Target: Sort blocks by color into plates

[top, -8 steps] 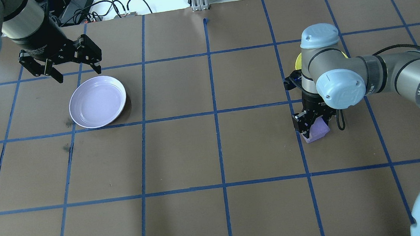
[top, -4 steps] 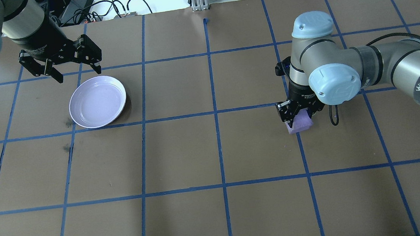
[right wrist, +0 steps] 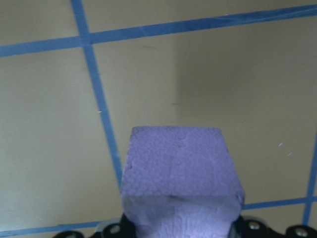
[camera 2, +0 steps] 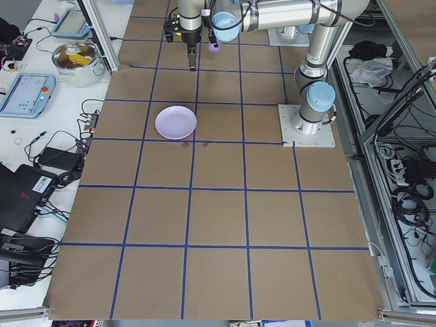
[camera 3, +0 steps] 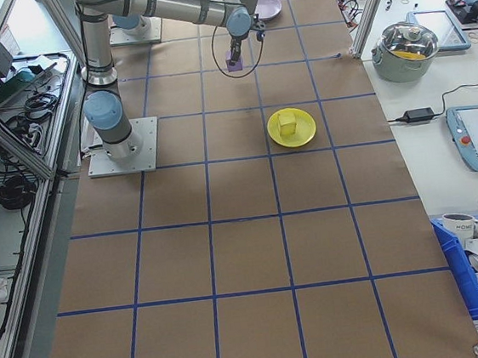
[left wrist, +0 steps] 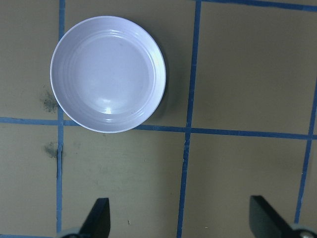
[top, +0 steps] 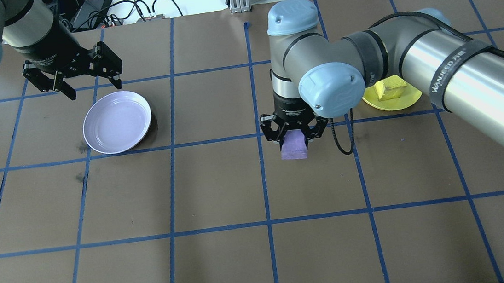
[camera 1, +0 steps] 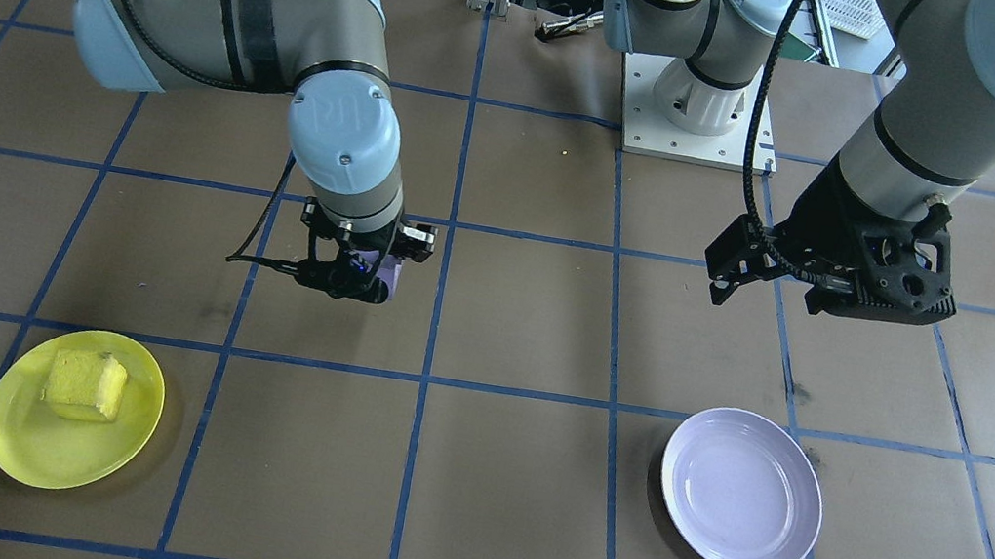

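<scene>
Carrying purple block (top: pixel 293 145) clamped in right gripper (top: pixel 293 134)
Gripper has shifted toward lavender plate (top: pixel 117 122); left gripper (top: pixel 72 80) spread, unmoved

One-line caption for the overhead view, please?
Right claw carries purple block toward lavender plate; yellow block sits plated.
</scene>
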Controlling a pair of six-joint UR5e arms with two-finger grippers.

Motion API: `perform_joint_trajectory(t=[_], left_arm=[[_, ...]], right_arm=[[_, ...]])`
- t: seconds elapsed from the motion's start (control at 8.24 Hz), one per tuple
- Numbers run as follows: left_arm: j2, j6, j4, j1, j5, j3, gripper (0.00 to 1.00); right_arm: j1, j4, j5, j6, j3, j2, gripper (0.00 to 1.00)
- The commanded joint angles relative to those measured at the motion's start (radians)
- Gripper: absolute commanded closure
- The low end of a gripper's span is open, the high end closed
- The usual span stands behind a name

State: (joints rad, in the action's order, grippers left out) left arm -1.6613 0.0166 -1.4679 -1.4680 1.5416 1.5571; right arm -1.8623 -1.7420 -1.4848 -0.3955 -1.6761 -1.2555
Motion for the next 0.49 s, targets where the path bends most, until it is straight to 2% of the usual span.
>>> perform_joint_trajectory(t=[0.0, 0.12, 0.24, 0.36], left_arm=[[0.000, -0.003, 0.021, 0.000, 0.000, 0.015, 0.00], [0.002, -0.003, 0.023, 0.000, 0.002, 0.021, 0.00], [0.002, -0.004, 0.024, 0.000, 0.002, 0.021, 0.00], [0.003, -0.003, 0.023, 0.000, 0.002, 0.021, 0.00]], right_arm=[[-0.144, 0.007, 0.081, -0.241, 0.108, 0.108, 1.00], [-0.165, -0.001, 0.116, -0.259, 0.110, 0.132, 1.00], [-0.173, -0.054, 0.150, -0.302, 0.110, 0.157, 0.99], [-0.188, -0.110, 0.146, -0.316, 0.110, 0.181, 0.77]])
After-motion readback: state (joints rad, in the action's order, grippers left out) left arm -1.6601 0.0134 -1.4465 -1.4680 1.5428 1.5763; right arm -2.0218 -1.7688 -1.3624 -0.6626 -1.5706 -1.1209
